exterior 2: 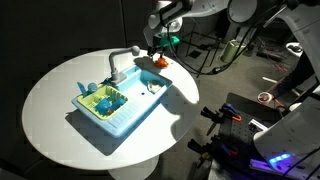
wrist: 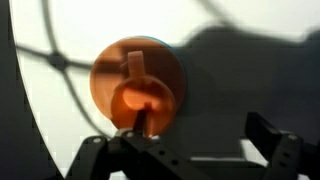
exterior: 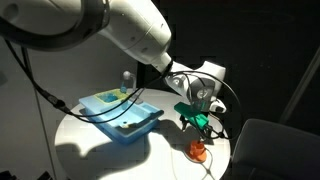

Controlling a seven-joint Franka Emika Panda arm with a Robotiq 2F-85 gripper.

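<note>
Alt text: A white robot arm reached over a round white table (exterior 2: 50,120). Its gripper (exterior: 197,122), trimmed in green, hung just above a small orange toy (exterior: 198,150). The toy sat near the table's edge, at about four o'clock from a blue toy sink (exterior: 125,132) in that exterior view. The claw's fingers stood apart, with nothing between them and no contact with the toy.

The orange toy looked like light, stiff, smooth plastic, probably easy to tip or slide. The wall of its small cup, with one finger inside, seemed the likeliest place to pinch, while the saucer's round rim looked wide for the fingers.

The wrist view alone showed the orange toy (wrist: 138,85) from above, as a round cup with a handle, on a saucer. It lay at about ten o'clock from the gripper (wrist: 200,125), off to one side of the gap. Only the exterior views showed the sink, its grey faucet (exterior 2: 120,62), the green and yellow pieces (exterior 2: 103,99) inside it, and the gripper's height above the toy
</note>
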